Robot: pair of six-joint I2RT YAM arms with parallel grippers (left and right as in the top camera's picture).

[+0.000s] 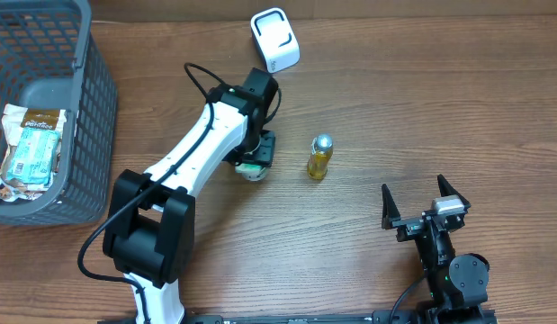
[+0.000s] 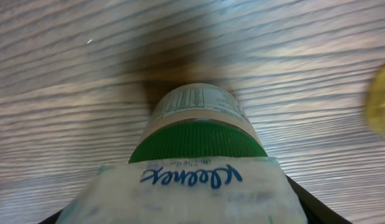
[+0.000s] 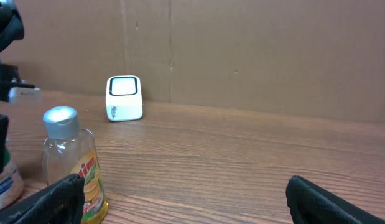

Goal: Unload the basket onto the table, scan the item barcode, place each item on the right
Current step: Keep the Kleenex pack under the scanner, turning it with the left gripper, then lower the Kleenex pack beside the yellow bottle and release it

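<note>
Left fingers point(image 2: 320, 211) sit either side of the Kleenex pack point(image 2: 186, 193), green-lidded jar point(image 2: 195, 115) just beyond. Can't tell if they're clamped. Right fingers point(image 3: 329, 202) wide open, empty.

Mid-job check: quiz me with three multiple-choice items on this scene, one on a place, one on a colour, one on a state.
1. The white scanner cube stands: A on a shelf; B on the table beyond the left tool; C on the floor.
2. The jar has a lid that is: A red; B green; C blue.
3. The right tool is: A open, empty; B shut on a cup; C out of view.
B: overhead shows it farther out on the wood. B: the left wrist view shows green. A: fingers spread, nothing between.
</note>
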